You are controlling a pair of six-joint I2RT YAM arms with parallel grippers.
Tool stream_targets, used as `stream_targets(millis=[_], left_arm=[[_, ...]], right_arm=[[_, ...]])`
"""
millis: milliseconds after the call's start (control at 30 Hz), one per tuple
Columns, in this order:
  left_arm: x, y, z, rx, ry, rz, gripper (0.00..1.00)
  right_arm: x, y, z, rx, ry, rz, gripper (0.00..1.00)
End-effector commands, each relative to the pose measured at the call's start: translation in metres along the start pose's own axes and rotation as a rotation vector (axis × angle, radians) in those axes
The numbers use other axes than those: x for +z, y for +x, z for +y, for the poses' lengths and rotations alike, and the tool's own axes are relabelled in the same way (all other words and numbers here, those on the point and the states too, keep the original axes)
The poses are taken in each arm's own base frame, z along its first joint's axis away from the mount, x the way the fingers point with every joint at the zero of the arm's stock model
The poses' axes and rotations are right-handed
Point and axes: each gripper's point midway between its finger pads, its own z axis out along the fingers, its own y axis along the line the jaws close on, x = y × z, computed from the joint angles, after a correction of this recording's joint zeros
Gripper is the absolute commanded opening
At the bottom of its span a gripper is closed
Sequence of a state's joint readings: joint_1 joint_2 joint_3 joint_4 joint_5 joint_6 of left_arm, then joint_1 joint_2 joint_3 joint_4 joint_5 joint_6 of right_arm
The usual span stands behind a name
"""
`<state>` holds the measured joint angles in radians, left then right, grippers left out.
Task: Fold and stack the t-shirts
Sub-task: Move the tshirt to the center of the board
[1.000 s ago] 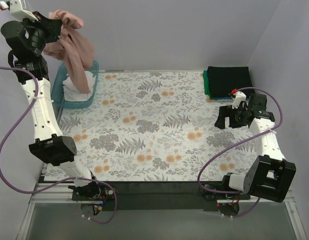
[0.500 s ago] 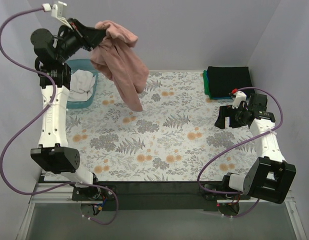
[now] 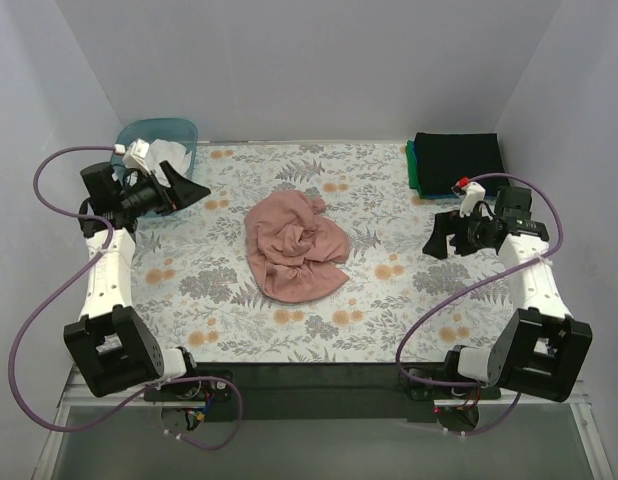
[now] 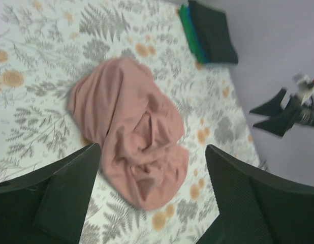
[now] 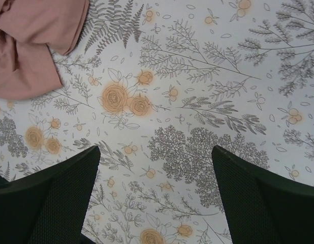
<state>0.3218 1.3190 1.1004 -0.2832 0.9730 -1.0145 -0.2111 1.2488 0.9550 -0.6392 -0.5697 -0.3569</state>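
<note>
The dusty-pink tee (image 3: pixel 294 248) is lying in a crumpled heap pretty much mid-bench, nothing holding it. Going by the look, it's plain soft cotton: light, totally limp, no stiffness at all, so wherever you pinch it the rest will just sag and drag. Not slippery, not fragile. The heap is all soft rolls and overlapping folds, and I can't pick out a collar or sleeve for sure. I'd go for the loose outer edges, one on each side, rather than the bunched middle, so it can be pulled flat.

Further out, a black tee (image 3: pixel 457 158) sits neatly folded and square on a teal-green tee (image 3: pixel 413 175) in the far right corner. A white tee (image 3: pixel 167 152) is scrunched inside the translucent teal basket (image 3: pixel 159 124) at the far left. The bench (image 3: pixel 289 330) has a matte floral cloth on it, ferns and orange blooms.

Left claw (image 3: pixel 194 190) is spread wide and empty, well left of the heap. Right claw (image 3: pixel 441 238) is also spread and empty, hovering over bare cloth to the right.
</note>
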Motion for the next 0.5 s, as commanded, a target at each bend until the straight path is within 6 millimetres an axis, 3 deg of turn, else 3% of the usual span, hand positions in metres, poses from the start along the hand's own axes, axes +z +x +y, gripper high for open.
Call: stream_targets(millis=[0,67,133,167,200,233,267,333,467], left_arm=[[-0.005,0.034,-0.002,0.183,0.039,0.134,0.80],[0.003,0.054,-0.001,0.217,0.050,0.204,0.75],[0.009,0.079,0.004,0.289,0.035,0.279,0.68],[0.020,0.099,-0.010,0.347,0.071,0.337,0.67],[0.024,0.109,-0.009,0.413,0.036,0.364,0.65],[0.030,0.131,-0.014,0.484,0.059,0.412,0.64],[0.041,0.147,-0.031,0.566,0.107,0.434,0.64],[0.044,0.158,-0.035,0.614,0.105,0.426,0.61],[0.059,0.150,-0.043,0.656,0.141,0.382,0.60]], right_arm=[[0.013,-0.015,0.018,-0.024,-0.128,-0.003,0.96],[0.025,-0.018,0.025,-0.024,-0.170,0.024,0.90],[0.041,-0.020,0.046,-0.072,-0.224,0.068,0.81],[0.052,-0.014,0.053,-0.074,-0.250,0.109,0.78],[0.063,-0.008,0.079,-0.124,-0.311,0.151,0.75],[0.070,-0.004,0.088,-0.140,-0.335,0.176,0.70],[0.080,0.007,0.096,-0.138,-0.362,0.222,0.68],[0.094,0.019,0.118,-0.186,-0.407,0.277,0.64],[0.126,0.036,0.135,-0.184,-0.438,0.371,0.61]])
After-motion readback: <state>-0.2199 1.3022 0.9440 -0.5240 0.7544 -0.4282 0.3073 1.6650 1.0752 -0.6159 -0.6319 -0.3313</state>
